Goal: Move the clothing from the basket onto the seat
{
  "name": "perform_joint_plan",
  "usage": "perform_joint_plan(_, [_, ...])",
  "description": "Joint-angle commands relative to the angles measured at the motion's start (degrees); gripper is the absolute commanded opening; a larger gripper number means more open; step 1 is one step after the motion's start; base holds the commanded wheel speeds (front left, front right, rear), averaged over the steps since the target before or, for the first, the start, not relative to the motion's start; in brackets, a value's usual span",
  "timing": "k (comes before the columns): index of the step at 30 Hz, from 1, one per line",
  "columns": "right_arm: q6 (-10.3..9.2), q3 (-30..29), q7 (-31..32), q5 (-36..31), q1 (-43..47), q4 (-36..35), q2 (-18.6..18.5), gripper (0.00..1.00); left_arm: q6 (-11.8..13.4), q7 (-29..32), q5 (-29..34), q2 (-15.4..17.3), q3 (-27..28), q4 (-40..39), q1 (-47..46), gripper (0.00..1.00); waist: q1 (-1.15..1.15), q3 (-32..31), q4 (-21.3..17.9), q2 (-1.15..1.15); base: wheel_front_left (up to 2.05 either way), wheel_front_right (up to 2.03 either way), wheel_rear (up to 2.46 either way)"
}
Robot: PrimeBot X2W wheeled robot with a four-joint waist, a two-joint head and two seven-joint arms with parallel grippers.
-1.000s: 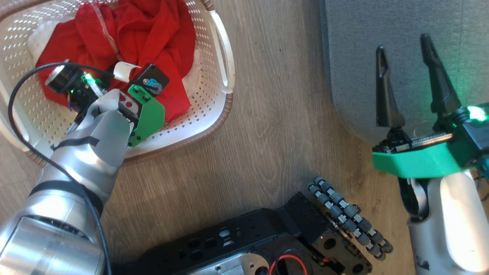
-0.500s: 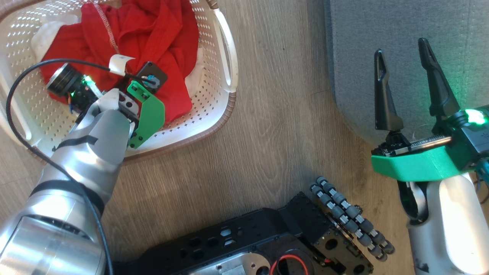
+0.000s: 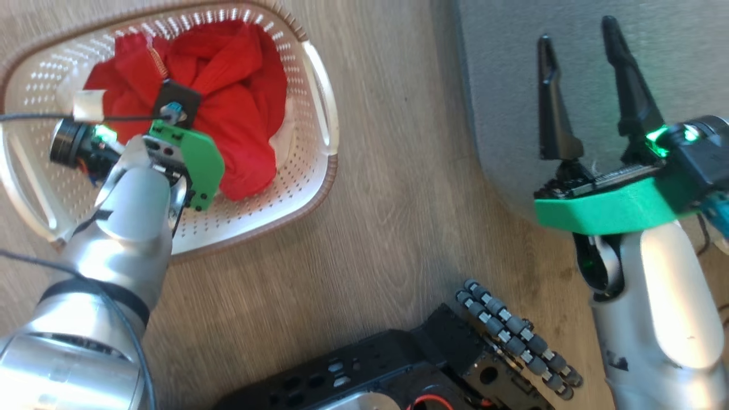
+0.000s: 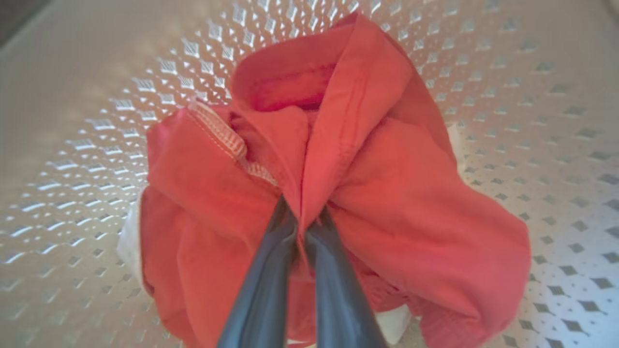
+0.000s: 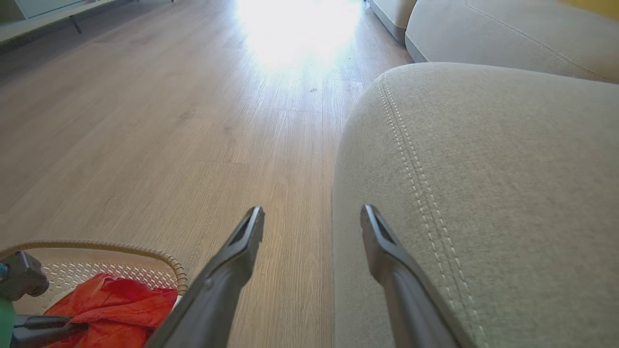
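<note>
The left gripper (image 4: 302, 212) has closed, its arm bent down into the basket (image 3: 326, 114), pinching a fold of the clothing (image 4: 387, 193) at the basket's middle. The right gripper (image 3: 576, 31) hovers open over the seat (image 3: 501, 85) edge.

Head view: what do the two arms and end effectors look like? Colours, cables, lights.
The left forearm and right forearm are silver-grey shells; the left carries black bands and a loose black cable. Each wrist has a bright green plate and a green light. The left end effector and right end effector each have two long, dark, tapering fingers.
</note>
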Motion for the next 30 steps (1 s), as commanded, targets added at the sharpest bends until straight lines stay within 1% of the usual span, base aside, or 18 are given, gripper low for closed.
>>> perform_joint_plan(1, [-0.01,1.2,-0.4,-0.6,1.3,-1.2,-0.6,1.00,0.6,-1.1,-0.5,1.2,1.3,-0.6,2.3,0.00,0.00,-2.6,-0.6,0.00,0.00,0.00,0.00])
perform_joint_plan(3, [-0.01,0.9,-0.4,-1.2,1.3,-0.2,-0.6,1.00,0.7,-2.3,-1.5,0.6,1.9,-0.7,3.5,0.00,0.00,-5.6,0.0,0.00,0.00,0.00,0.00])
perform_joint_plan(6, [-0.01,0.1,-0.4,-0.4,1.8,1.3,-0.6,1.00,0.7,-3.1,-3.1,-0.2,2.9,-1.7,5.6,0.00,0.00,-10.2,1.1,0.00,0.00,0.00,0.00])
perform_joint_plan(8, [-0.01,0.3,-0.4,-1.2,2.1,2.0,-0.6,1.00,0.8,-3.3,-4.0,-0.7,3.5,-3.6,7.1,0.00,0.00,-12.9,1.7,0.00,0.00,0.00,0.00])
perform_joint_plan(11, [-0.01,-0.1,-0.4,-2.3,2.6,2.8,-0.6,1.00,1.2,-3.3,-4.9,-0.9,4.4,-8.8,10.1,0.00,0.00,-16.8,2.7,0.00,0.00,0.00,0.00])
perform_joint_plan(15, [-0.01,-0.9,-0.4,-3.6,4.0,3.9,-0.6,1.00,2.3,-3.3,-5.9,-1.1,6.2,-15.7,14.5,0.00,0.00,-22.0,4.2,0.00,0.00,0.00,0.00])
perform_joint_plan(17, [-0.01,-1.1,-0.4,-4.3,4.9,4.4,-0.6,1.00,2.4,-3.3,-6.5,-1.4,7.4,-19.3,16.5,0.00,0.00,-24.3,5.1,0.00,0.00,0.00,0.00])
perform_joint_plan(19, [-0.01,-0.9,-0.4,-5.1,5.8,4.6,-0.6,1.00,1.3,-3.3,-7.5,-1.8,8.8,-23.6,18.5,0.00,0.00,-26.7,6.1,0.00,0.00,0.00,0.00])
perform_joint_plan(22, [-0.01,-2.0,-0.4,-1.0,8.0,5.3,-0.6,1.00,0.1,-3.3,-7.8,-2.3,10.7,-30.1,21.5,0.00,0.00,-30.5,7.6,0.00,0.00,0.00,0.00])
perform_joint_plan(25, [-0.01,-1.2,-0.4,-2.1,9.8,4.8,-0.6,1.00,-0.2,-3.3,-7.5,-2.7,13.0,-36.2,24.3,0.00,0.00,-34.3,8.9,0.00,0.00,0.00,0.00])
perform_joint_plan(30, [-0.01,-0.8,-0.4,-2.2,11.9,4.7,-0.6,1.00,-0.6,-3.3,-6.1,-3.1,16.3,-45.7,28.3,0.00,0.00,-39.2,9.8,0.00,0.00,0.00,0.00])
